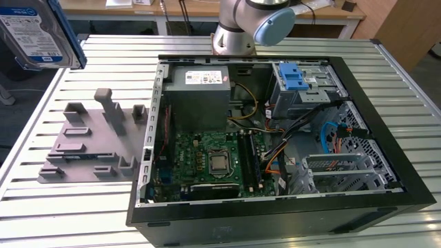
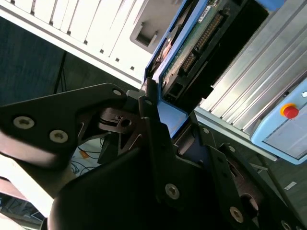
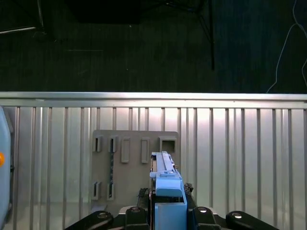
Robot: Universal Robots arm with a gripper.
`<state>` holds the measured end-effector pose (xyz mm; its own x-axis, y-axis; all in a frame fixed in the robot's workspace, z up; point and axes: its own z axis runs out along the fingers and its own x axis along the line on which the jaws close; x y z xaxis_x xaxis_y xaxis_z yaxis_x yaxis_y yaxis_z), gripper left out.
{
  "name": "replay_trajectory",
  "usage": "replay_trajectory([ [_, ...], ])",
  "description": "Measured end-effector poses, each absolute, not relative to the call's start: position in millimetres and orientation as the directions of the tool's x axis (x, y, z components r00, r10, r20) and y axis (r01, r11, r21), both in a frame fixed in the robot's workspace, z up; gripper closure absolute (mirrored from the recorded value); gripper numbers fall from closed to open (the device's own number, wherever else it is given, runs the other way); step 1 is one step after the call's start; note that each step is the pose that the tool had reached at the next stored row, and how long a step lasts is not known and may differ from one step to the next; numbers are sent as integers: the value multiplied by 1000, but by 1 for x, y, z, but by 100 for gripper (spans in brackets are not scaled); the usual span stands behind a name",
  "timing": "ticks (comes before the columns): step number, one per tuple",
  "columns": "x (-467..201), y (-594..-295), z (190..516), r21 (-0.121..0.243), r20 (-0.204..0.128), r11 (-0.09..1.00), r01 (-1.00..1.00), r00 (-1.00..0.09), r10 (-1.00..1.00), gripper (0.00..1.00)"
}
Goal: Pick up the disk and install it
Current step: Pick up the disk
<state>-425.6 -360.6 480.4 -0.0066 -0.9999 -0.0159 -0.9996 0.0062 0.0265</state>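
The disk (image 1: 36,32), a silver hard drive with a white-and-blue label and blue rails, hangs high in the air at the exterior view's upper left, above the table's edge. In both wrist views I see it edge-on: its blue rail (image 3: 166,184) and, in the second, its green board with the connector (image 2: 193,50). My gripper (image 2: 160,108) is shut on the disk's upper end, with a dark finger on each side of the blue rail. In the first wrist view the gripper (image 3: 168,211) holds the disk upright over the grey fixture plate (image 3: 134,163).
The open computer case (image 1: 386,206) lies on the slatted metal table (image 1: 76,212), with motherboard, grey power-supply box (image 1: 200,98) and a blue-latched drive cage (image 1: 296,82) inside. The grey fixture plate (image 1: 93,147) sits on the exterior view's left. The arm's base (image 1: 238,31) stands behind the case.
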Motion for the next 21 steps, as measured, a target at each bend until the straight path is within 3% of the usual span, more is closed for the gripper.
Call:
replay_trajectory([
  [21, -406, -370, 491, 27, -16, 6, -1000, -7, -1000, 64],
])
